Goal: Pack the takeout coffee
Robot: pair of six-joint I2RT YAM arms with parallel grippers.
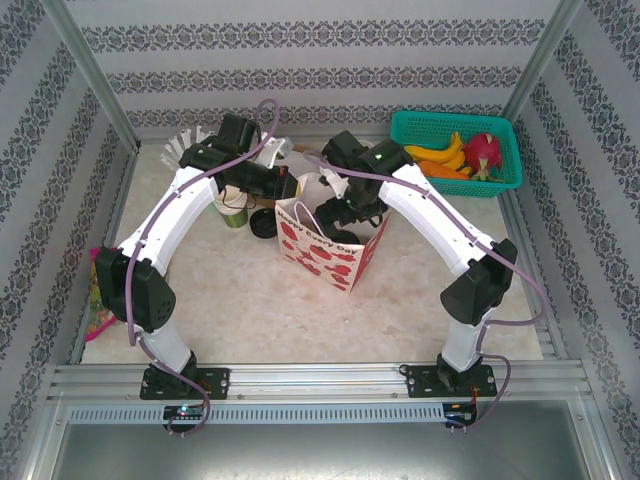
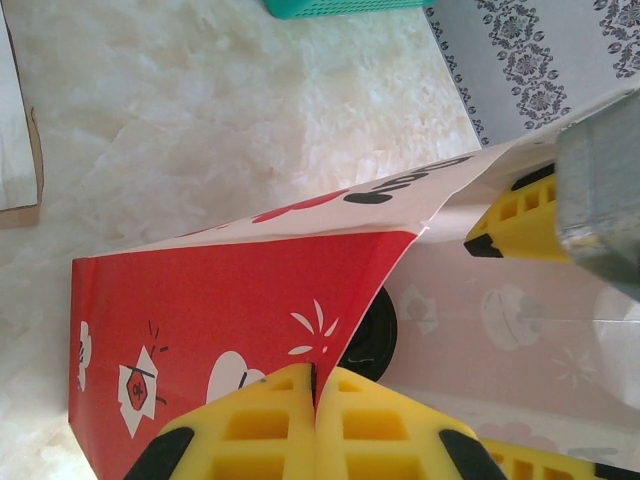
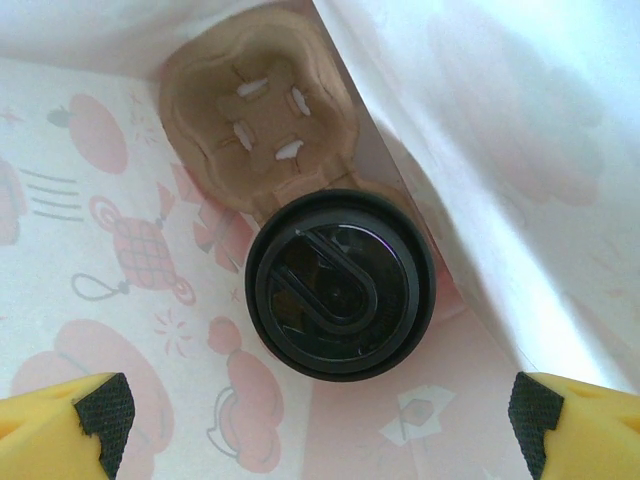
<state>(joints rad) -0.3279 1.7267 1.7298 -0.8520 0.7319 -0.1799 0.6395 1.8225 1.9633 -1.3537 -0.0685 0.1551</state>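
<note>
Two arms meet at the paper bag [image 1: 325,250], which stands upright near the middle of the worktop [image 1: 230,310]. We find the left jaws closed tight on the bag's top edge. Their yellow pads [image 2: 270,420] are pressed together with the red-printed paper pinched between them, and this grip holds the mouth open. The right jaws are down inside the bag and spread wide, holding nothing. Their pads [image 3: 60,425] stand well apart on either side of the takeout coffee [image 3: 340,285].

The takeout coffee stands upright at the bottom of the bag, black lid up. It appears to sit in one cell of a cardboard cup carrier [image 3: 255,110], and the neighbouring cell is empty. We judge the placing done and the withdrawal of the right arm [image 1: 440,225] to be the step in hand.

Risks noted:
- One bag wall leans in close beside the lid. If the right arm lifts off-line, it could drag that wall and pull the light bag over with the cup in it.
- A pad brushing the lid on the way up could tip the cup out of its cell. We cannot tell how deeply it is seated.
- If the left jaws release before the right arm is out, the mouth may fold shut on that arm.
- The stack of lidless cups [image 1: 232,205] stands just beside the left arm [image 1: 175,215]. A wide swing away could knock it over.
</note>
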